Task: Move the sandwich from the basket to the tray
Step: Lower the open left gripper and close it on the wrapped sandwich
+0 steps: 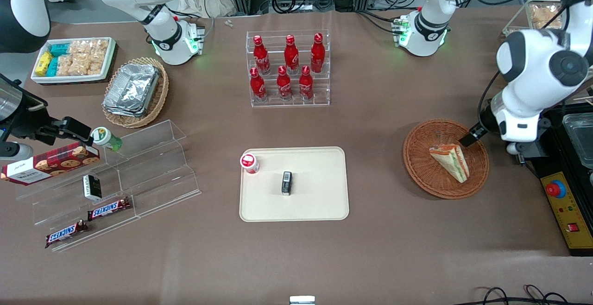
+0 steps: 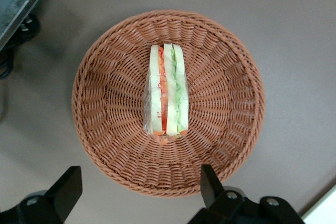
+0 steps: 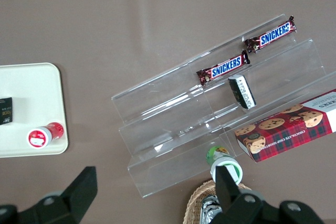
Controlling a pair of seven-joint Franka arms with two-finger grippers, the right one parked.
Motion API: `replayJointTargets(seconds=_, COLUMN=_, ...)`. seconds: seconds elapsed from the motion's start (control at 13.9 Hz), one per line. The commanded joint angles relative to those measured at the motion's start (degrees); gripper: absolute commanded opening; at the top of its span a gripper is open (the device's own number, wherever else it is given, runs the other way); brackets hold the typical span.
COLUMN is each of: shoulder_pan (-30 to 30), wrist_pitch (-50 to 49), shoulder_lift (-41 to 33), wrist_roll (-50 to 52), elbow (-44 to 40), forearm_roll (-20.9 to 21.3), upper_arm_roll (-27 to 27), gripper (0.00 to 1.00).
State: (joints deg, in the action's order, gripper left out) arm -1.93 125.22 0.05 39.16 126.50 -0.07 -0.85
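I take the basket [image 1: 445, 158] as my landmark. It sits on the counter [image 1: 380, 249] toward the working arm's end, well apart from the tray [image 1: 293, 183], which lies toward the middle. The sandwich [image 2: 167, 94] lies in the basket, near its centre, standing on a bread edge with the red and green filling layers facing up at the wrist camera.

Risks from here, as I judge them:
1. The wedge is narrow and wrapped in clear film. If the fingers close across the film only, or off the wedge's middle, it may slip or tip over in the basket.
2. If I descend too far, the fingertips may catch the woven floor or rim and drag the basket.
3. The tray already carries a small red-capped bottle [image 1: 249, 162] at the back corner away from the basket and a dark packet [image 1: 287, 183] near its centre. A careless release could knock either one; the bare tray area nearer the basket looks safer.

End effector [image 2: 140, 187]: it hangs above the basket, roughly over the sandwich. The fingers are spread wide, wider than the wedge is thick, and hold nothing. They appear clear of the wicker, though the front view is too oblique to confirm
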Motion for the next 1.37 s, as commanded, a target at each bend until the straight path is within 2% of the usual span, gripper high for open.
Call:
replayJointTargets(seconds=0.0, shoulder_pan=0.0, wrist_pitch=3.4, shoulder_lift=2.1, wrist_roll=-1.9, elbow=0.1, forearm_roll=-0.5, upper_arm_roll=0.1, gripper=1.0)
replayJointTargets(seconds=0.29, shoulder_pan=0.1, wrist_pitch=9.9, shoulder_lift=5.1, wrist_roll=-4.4, elbow=2.3, forearm_roll=-0.3, upper_arm_roll=0.1, gripper=1.0)
replayJointTargets(seconds=1.08, shoulder_pan=0.1, wrist_pitch=17.4, shoulder_lift=14.5, wrist_roll=-5.7, elbow=2.3, forearm_roll=-0.3, upper_arm_roll=0.0, gripper=1.0)
replayJointTargets(seconds=1.29, shoulder_pan=0.2, wrist_pitch=18.6, shoulder_lift=15.7, wrist_roll=-5.7, elbow=2.3, forearm_roll=-0.3, upper_arm_roll=-0.1, gripper=0.91)
